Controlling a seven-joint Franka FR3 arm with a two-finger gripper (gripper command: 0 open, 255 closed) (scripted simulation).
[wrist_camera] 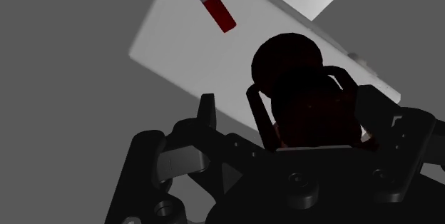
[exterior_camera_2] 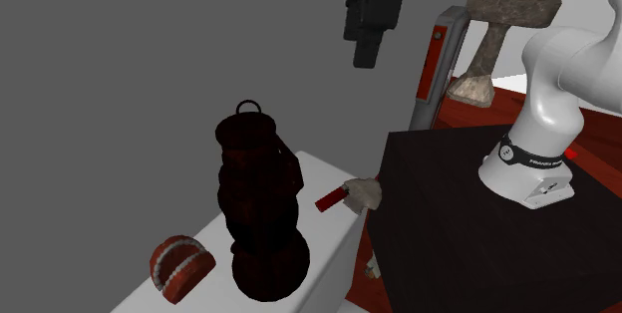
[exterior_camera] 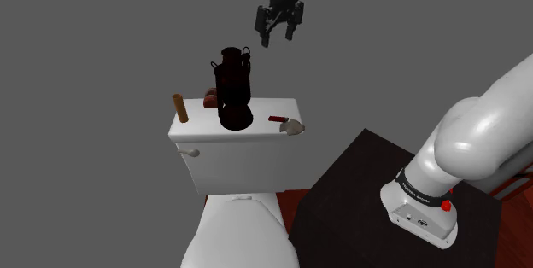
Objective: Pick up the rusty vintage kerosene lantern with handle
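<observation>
The lantern (exterior_camera: 232,87) is a dark, rusty red-brown lamp with a wire handle, standing upright on the white toilet tank lid (exterior_camera: 265,107). In the second exterior view the lantern (exterior_camera_2: 259,201) rises from a round base, handle loop on top. My black gripper (exterior_camera: 278,36) hangs open in the air above it, off to the shoulder view's right, well apart from it. From the side the gripper (exterior_camera_2: 365,54) is clearly higher than the handle. In the wrist view the lantern (wrist_camera: 303,94) lies below, between the spread fingers (wrist_camera: 207,112), untouched.
Also on the lid: a brown cylinder (exterior_camera: 178,108), a small red and white object (exterior_camera_2: 182,264), a red lighter (exterior_camera: 278,119) and a beige stone-like lump (exterior_camera: 293,125) at the edge. The toilet bowl (exterior_camera: 239,232) is below. The dark stand (exterior_camera: 359,198) carries the arm's base (exterior_camera_2: 528,166).
</observation>
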